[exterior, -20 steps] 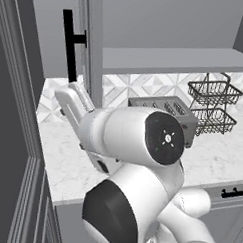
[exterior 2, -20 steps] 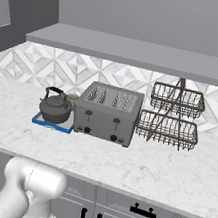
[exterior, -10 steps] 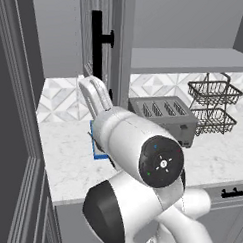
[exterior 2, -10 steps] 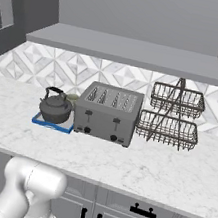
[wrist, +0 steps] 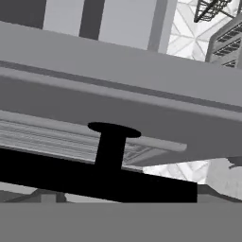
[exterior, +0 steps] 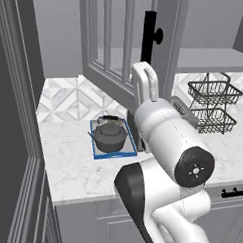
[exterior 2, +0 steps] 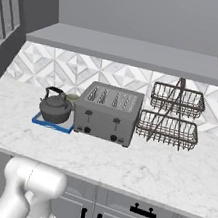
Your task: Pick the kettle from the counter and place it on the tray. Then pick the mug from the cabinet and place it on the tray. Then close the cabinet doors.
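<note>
The gripper itself is hidden behind the arm's forearm in the left base view, and the hand view brings no fingertips into sight, so whether it is open or closed cannot be told. The hand view looks at close range on a long black bar handle [wrist: 94,182] and its short post, fixed to the grey face of a cabinet door [wrist: 142,94]. In the left base view the white arm [exterior: 167,145] reaches up toward that same handle [exterior: 148,37], which stands upright on the edge of the door [exterior: 112,43]; the door hangs swung out over the tabletop, its recessed panels facing the camera.

Below the door, the kettle [exterior: 110,135] sits upright on the tray [exterior: 96,153], its blue rim showing around the dark grey body. In the right base view the kettle [exterior 2: 55,109] and tray [exterior 2: 52,124] lie on the white marble tabletop [exterior 2: 121,164], just beside the left end of a grey toaster [exterior 2: 107,113]. A small pale object shows behind the kettle, between it and the toaster, too hidden to name. To the right of the toaster stands a two-tier wire basket rack [exterior 2: 173,117], against the diamond-tile backsplash [exterior 2: 63,65]. Above runs the grey underside of the cabinet [exterior 2: 126,50]. Grey drawers with black pulls [exterior 2: 139,210] front the unit beneath the tabletop.
</note>
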### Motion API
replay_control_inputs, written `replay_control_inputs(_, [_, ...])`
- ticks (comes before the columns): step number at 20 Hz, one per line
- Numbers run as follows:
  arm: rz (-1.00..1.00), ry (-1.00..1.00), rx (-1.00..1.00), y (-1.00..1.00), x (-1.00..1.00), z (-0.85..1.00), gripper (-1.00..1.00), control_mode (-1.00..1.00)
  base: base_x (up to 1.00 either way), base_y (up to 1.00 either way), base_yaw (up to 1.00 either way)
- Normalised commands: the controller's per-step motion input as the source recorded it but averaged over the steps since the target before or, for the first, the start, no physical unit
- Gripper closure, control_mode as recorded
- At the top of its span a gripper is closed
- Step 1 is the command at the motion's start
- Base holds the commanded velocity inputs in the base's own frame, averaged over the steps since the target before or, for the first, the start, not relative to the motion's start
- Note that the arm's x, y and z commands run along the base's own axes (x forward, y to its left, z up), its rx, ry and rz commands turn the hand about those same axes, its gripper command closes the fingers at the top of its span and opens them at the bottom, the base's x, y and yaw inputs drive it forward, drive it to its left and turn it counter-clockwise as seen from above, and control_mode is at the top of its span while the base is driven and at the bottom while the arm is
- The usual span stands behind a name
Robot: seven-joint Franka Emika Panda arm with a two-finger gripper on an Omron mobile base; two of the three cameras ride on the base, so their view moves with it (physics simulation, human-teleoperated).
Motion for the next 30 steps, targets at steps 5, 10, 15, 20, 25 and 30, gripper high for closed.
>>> replay_control_inputs(5, [-0.17, -0.09, 0.13, -0.65, 0.83, 0.37, -1.00, -1.00, 0.00, 0.00, 0.00])
replay_control_inputs(10, [-0.19, -0.02, 0.09, -0.59, 0.91, 0.19, -1.00, -1.00, 0.00, 0.00, 0.00])
replay_control_inputs(15, [-0.20, 0.00, 0.08, -0.54, 1.00, 0.01, -1.00, -1.00, 0.00, 0.00, 0.00])
replay_control_inputs(20, [-0.09, 0.04, 0.11, -0.35, 1.00, 0.00, -1.00, -1.00, 0.00, 0.00, 0.00])
replay_control_inputs(25, [-0.01, 0.05, 0.12, -0.25, 1.00, -0.01, -1.00, -1.00, 0.00, 0.00, 0.00])
replay_control_inputs(30, [0.00, 0.06, 0.12, -0.23, 1.00, -0.08, -1.00, -1.00, 0.00, 0.00, 0.00])
